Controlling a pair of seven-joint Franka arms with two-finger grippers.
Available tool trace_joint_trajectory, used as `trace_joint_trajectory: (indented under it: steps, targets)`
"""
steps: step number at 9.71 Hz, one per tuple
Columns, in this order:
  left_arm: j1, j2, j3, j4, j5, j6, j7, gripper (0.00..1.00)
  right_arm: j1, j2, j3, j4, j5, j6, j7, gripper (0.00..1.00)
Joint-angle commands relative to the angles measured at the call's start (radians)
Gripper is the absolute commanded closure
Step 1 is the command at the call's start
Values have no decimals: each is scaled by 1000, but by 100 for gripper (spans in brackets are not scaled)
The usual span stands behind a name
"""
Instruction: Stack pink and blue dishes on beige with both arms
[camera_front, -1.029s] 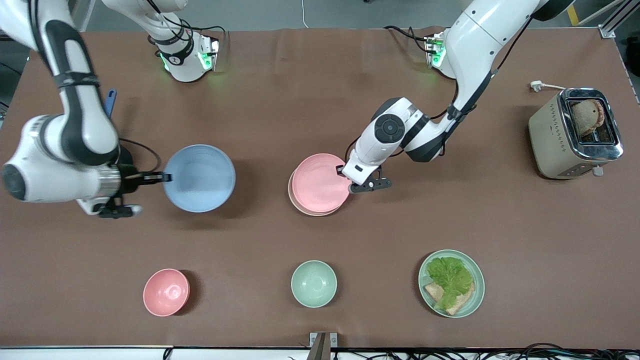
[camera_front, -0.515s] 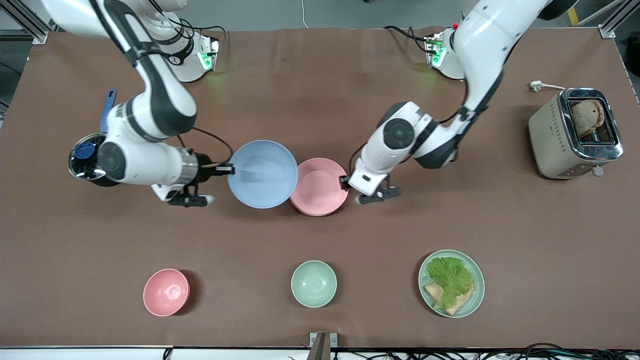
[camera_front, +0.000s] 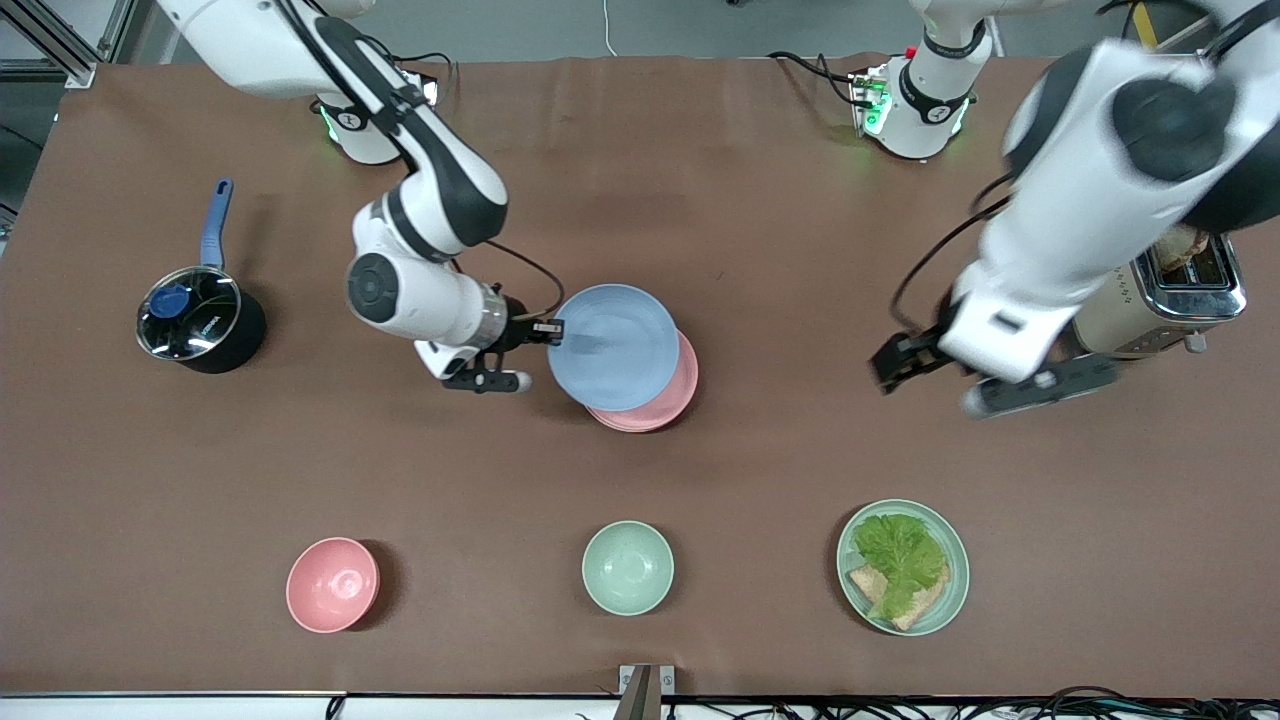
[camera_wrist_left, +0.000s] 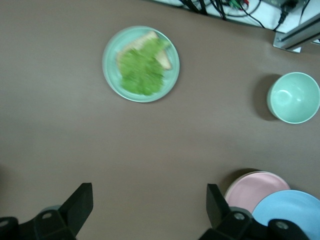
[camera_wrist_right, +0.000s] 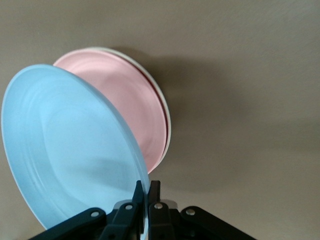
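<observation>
The light blue plate (camera_front: 615, 345) hangs tilted over the pink plate (camera_front: 655, 402), covering most of it. My right gripper (camera_front: 553, 330) is shut on the blue plate's rim at the side toward the right arm's end of the table. In the right wrist view the fingers (camera_wrist_right: 140, 192) pinch the blue plate (camera_wrist_right: 70, 145) over the pink plate (camera_wrist_right: 135, 100), and under the pink one only the pale rim of the beige plate (camera_wrist_right: 168, 125) shows. My left gripper (camera_front: 905, 355) is open and holds nothing, raised over bare table between the stack and the toaster; its own view shows the left gripper (camera_wrist_left: 148, 207) spread wide.
A toaster (camera_front: 1190, 290) with bread stands at the left arm's end and a black pot (camera_front: 200, 320) with a blue handle at the right arm's end. Nearer the front camera are a pink bowl (camera_front: 332, 584), a mint bowl (camera_front: 627, 567) and a green plate (camera_front: 950, 570) with lettuce and bread.
The right arm carried the blue plate from its end of the table to above the pink plate. The left gripper let go of the pink plate and rose away toward the toaster.
</observation>
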Motion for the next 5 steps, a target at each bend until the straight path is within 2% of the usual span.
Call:
trace_joint_trajectory:
  steps: [1,2,3,5]
  targets:
    - [64,-105,-1,-46,-47,-97,169,0,24,21,4,-5,21,25,6,95]
    - [41,-144,68,-59,-61,-149,252,0,27,38,4,-7,21,63,6,95]
    - [-53,-191,194,-90,-82,-180,327,0,35,49,4,-22,21,95,6,95]
    - [-117,-276,347,-160,-165,-238,418,0,35,70,4,-30,21,143,6,95]
